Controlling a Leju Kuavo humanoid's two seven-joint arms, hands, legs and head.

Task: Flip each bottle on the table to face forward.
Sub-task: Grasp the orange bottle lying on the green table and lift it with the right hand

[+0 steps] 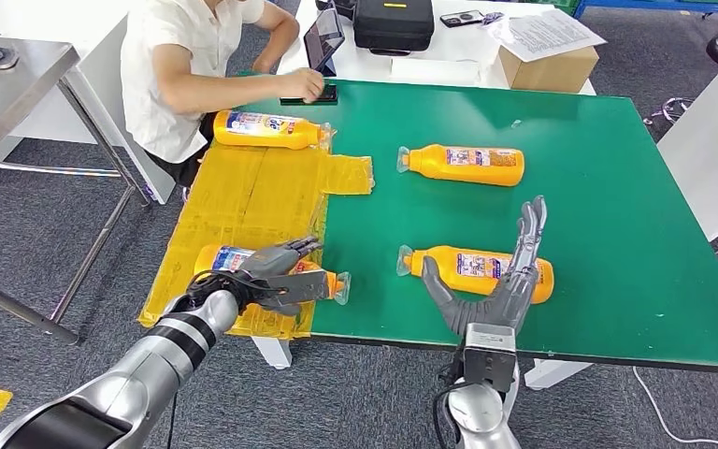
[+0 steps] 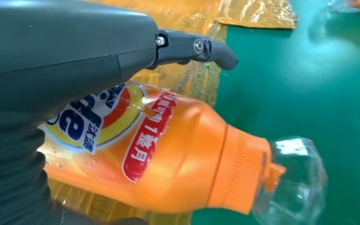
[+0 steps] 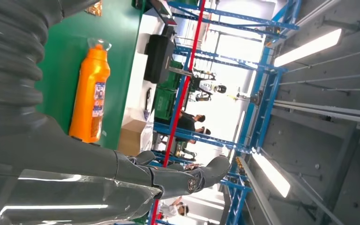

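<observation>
Four orange bottles lying flat, caps pointing left for the two on the green and right for the two on the yellow sheet. Near-left bottle (image 1: 323, 279) on the yellow taped sheet (image 1: 243, 201) at the near-left edge of the green table (image 1: 617, 234), under the open left hand (image 1: 276, 273), fingers straight over its body, label turned up in the left wrist view. Near-right bottle (image 1: 477, 267) on the green, just behind the right hand (image 1: 500, 281), held upright with fingers apart and straight, gripping nothing. Far-right bottle (image 1: 463, 165) well apart on the green. Far-left bottle (image 1: 266, 129) on the yellow sheet, close to a seated person (image 1: 187, 65).
</observation>
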